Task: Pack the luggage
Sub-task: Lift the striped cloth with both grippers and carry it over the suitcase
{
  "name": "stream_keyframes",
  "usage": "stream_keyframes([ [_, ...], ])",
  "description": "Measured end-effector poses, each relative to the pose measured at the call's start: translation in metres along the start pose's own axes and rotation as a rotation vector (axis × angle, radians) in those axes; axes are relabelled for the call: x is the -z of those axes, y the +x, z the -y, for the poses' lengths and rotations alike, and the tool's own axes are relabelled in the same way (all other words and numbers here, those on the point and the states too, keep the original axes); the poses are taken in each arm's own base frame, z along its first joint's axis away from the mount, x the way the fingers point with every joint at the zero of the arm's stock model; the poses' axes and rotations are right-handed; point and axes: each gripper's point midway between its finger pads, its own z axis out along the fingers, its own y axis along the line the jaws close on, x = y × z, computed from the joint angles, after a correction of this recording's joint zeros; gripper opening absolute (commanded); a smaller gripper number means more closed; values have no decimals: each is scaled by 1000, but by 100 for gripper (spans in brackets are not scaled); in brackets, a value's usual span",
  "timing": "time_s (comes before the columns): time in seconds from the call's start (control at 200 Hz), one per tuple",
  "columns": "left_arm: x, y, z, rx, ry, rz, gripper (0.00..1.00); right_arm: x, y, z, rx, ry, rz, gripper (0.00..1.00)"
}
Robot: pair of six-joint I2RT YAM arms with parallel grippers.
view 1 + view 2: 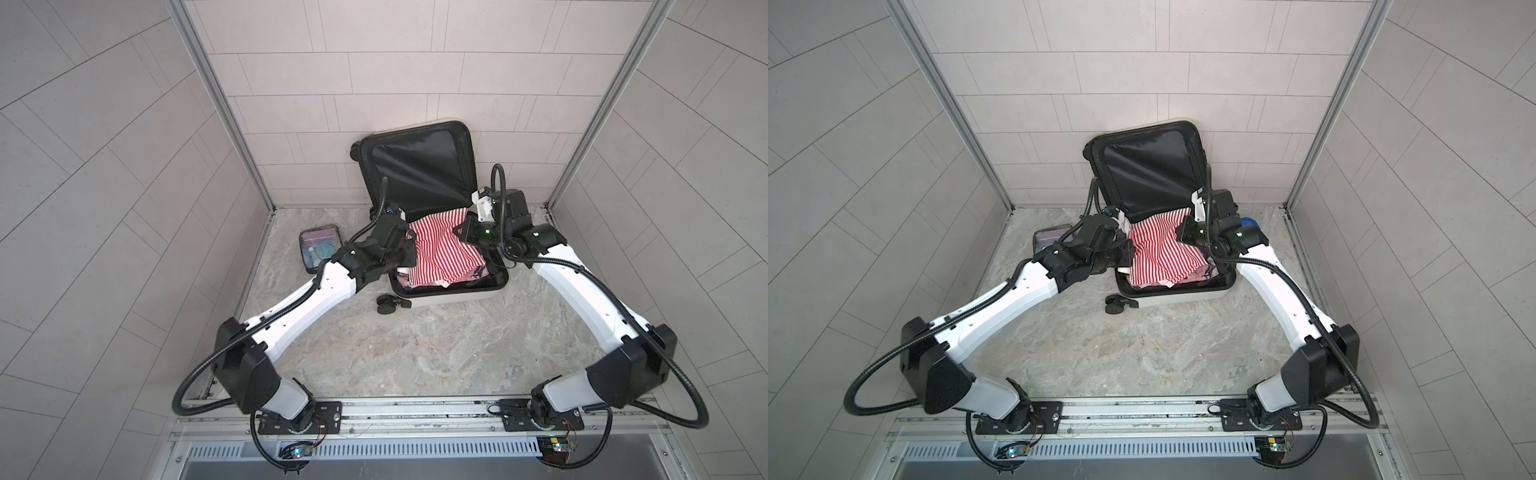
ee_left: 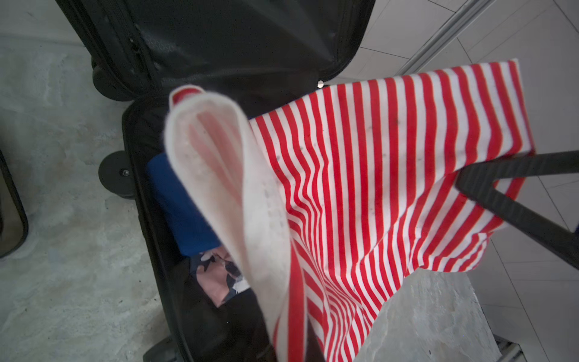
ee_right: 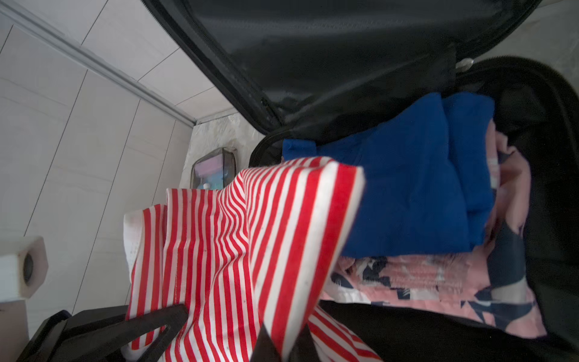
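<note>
**Top views.** In both top views the luggage (image 1: 453, 297) (image 1: 1177, 298) lies open at the 12 o'clock end of the table (image 1: 415, 353), with its lid propped against the back wall. Its wheel end points to 9 o'clock, so its long axis runs 9 to 3. The left gripper (image 1: 407, 245) stands over the 9 o'clock rim and the right gripper (image 1: 462, 232) over the 3 o'clock rim. A striped cloth (image 1: 440, 253) hangs between the 2 above the lower shell. The wrists hide the fingertips here. A toiletry pouch (image 1: 318, 247) lies near, at 9 o'clock of the luggage.

**Left wrist view.** The right gripper (image 2: 463, 179) is clamped on a corner of the striped cloth (image 2: 376, 172). The left gripper itself just shows at the bottom edge, mostly hidden by the cloth. A blue garment (image 2: 181, 213) lies in the luggage (image 2: 138, 175).

**Right wrist view.** The left gripper (image 3: 183, 310) is closed on the cloth's (image 3: 250, 235) far edge. A pink patterned garment (image 3: 438, 282) lies beside the blue one (image 3: 407, 188).
</note>
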Motion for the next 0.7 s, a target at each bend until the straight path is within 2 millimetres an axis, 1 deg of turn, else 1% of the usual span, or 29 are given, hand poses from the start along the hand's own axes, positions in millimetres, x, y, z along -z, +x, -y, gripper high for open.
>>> stream_keyframes([
  [0.02, -4, -3, -2, 0, -1, -1, 0, -3, -4, 2, -4, 1, 0, 0],
  [0.085, -23, -9, -11, 3, -15, -19, 0, -22, -16, 12, -22, 13, -18, 0],
  [0.15, -44, -13, -19, 3, -25, -40, 0, -45, -26, 24, -38, 24, -38, 0],
  [0.23, -70, -15, -29, 7, -36, -70, 0, -71, -28, 42, -54, 54, -74, 0],
  [0.38, -108, -10, -48, 14, -53, -127, 0, -108, -24, 69, -73, 103, -139, 0],
  [0.47, -125, -6, -60, 20, -68, -153, 0, -123, -24, 80, -68, 121, -164, 0],
  [0.52, -133, -2, -66, 23, -77, -171, 0, -128, -26, 85, -64, 132, -170, 0],
  [0.701, -146, 8, -77, 11, -100, -210, 0, -137, -29, 108, -65, 179, -185, 0],
])
